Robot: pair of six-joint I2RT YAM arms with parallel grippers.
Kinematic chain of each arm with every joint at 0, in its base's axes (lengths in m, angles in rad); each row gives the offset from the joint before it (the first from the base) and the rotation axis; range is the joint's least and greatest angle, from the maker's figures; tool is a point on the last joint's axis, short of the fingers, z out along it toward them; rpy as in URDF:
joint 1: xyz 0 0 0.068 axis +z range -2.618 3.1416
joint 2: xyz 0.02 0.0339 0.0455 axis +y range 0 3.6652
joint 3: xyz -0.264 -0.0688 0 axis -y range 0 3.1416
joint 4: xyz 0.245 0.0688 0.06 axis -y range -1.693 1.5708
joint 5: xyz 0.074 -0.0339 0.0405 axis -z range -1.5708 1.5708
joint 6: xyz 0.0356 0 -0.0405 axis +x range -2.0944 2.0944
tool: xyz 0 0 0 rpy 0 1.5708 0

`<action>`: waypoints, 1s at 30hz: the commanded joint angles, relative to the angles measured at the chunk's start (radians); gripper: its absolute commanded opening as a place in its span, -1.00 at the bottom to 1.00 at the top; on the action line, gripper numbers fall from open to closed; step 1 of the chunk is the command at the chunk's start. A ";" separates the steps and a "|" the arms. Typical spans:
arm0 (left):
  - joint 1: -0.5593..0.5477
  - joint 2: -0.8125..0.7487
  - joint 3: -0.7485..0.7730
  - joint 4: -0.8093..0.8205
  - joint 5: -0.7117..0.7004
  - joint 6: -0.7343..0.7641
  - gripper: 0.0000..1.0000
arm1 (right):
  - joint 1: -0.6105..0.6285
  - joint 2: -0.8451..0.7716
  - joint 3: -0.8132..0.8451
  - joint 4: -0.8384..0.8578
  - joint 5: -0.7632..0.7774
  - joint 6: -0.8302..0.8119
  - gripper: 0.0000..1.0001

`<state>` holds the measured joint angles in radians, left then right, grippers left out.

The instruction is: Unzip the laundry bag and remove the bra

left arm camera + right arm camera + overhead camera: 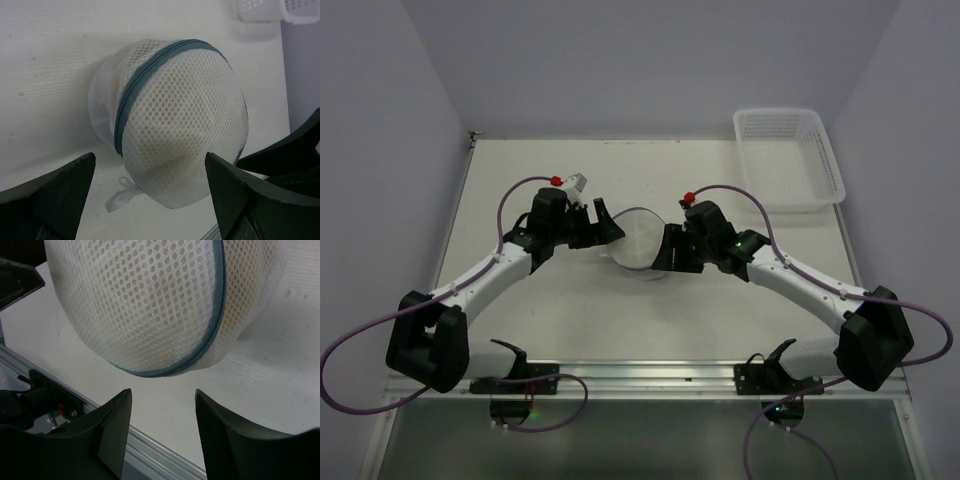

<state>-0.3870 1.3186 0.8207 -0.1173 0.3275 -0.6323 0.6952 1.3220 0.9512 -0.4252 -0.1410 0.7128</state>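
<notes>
The laundry bag [638, 240] is a round white mesh pouch standing on edge mid-table, between my two grippers. Its grey-blue zipper band [134, 92] runs over the dome, and a small white pull tab [122, 192] lies on the table beneath it. A faint tan shape shows through the mesh; the bra is not plainly seen. My left gripper [605, 228] is open, its fingers [55, 195] wide apart on either side of the bag's near end. My right gripper [665, 250] is half open at the bag's edge, with only bare table between its fingertips [114, 425].
A white plastic lattice basket [790, 160] sits at the back right corner. A metal rail [150, 445] runs along the table's near edge, close under the right gripper. Grey walls close in the table on three sides.
</notes>
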 commanded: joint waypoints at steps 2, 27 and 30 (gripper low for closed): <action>-0.003 -0.028 -0.047 0.099 0.099 -0.021 0.86 | -0.014 0.083 0.050 0.085 -0.049 0.042 0.10; -0.156 -0.196 -0.144 0.112 -0.058 -0.155 0.93 | -0.164 0.178 0.270 -0.004 0.023 -0.286 0.19; -0.127 -0.220 -0.069 -0.054 -0.099 -0.059 0.98 | -0.163 0.123 0.253 -0.033 0.017 -0.297 0.26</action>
<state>-0.5369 1.1496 0.6495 -0.0227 0.3298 -0.8055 0.5358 1.5387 1.1946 -0.4194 -0.1440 0.4633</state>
